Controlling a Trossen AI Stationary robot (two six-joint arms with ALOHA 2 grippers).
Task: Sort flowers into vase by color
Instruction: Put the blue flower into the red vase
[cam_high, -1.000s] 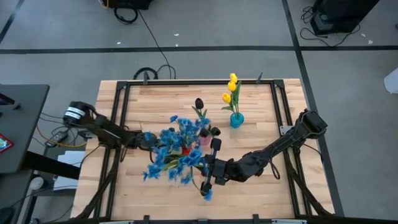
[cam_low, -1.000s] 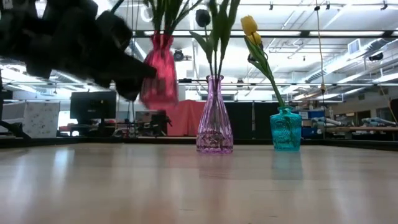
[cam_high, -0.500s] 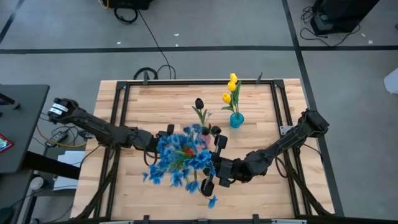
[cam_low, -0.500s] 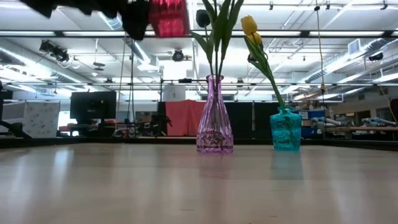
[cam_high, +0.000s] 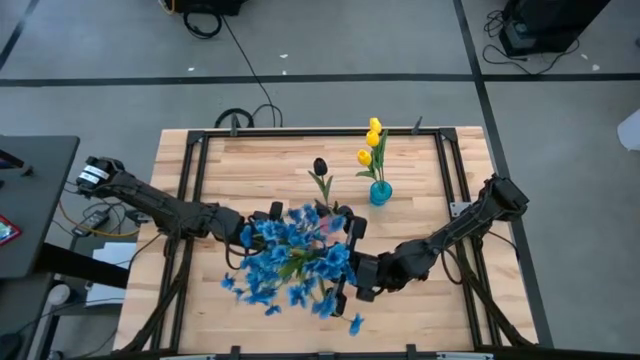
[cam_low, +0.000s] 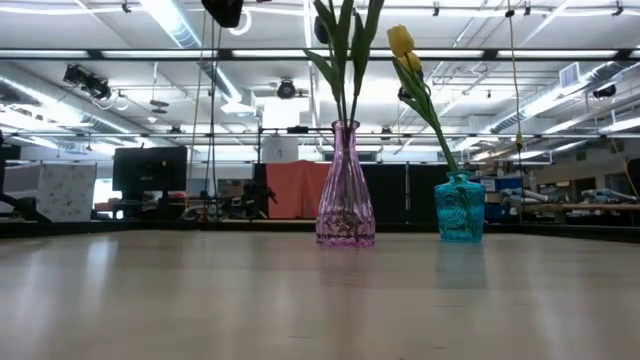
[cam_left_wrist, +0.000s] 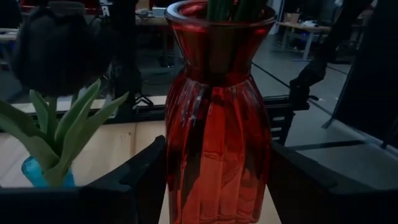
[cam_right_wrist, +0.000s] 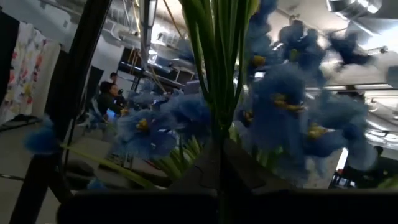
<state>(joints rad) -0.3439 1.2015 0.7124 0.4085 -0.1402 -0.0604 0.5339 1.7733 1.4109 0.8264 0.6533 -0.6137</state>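
My left gripper (cam_high: 258, 228) holds a red ribbed glass vase (cam_left_wrist: 217, 124) with green stems in its mouth. In the high view the blossoms hide that vase. My right gripper (cam_high: 332, 266) is shut on the stems of a bunch of small blue flowers (cam_high: 290, 262), which spreads over both grippers. A purple vase (cam_low: 345, 200) holds a dark tulip (cam_high: 320, 166) and stands on the table. Beside it, a teal vase (cam_low: 460, 207) holds yellow tulips (cam_high: 372, 140). My left gripper holds the red vase by its body below the neck (cam_left_wrist: 186, 168), pinched between the two fingers (cam_left_wrist: 134, 177), one on each side, coming level. The vase is upright and lifted clear of the table. My right gripper pinches the bunch's green stems (cam_right_wrist: 217, 106) between its shut fingers (cam_right_wrist: 186, 180). The fingers lie across the stems, and the blossoms spread above them.
The purple and teal vases stand toward the far middle of the wooden table (cam_high: 430, 300), close to both grippers. A black frame (cam_high: 195, 150) runs round the table. Bare board lies at the near edge and to the right.
My left gripper has raised the red vase, which has risen out of the top of the low view. The blue bunch, held by my right gripper, has risen a little.
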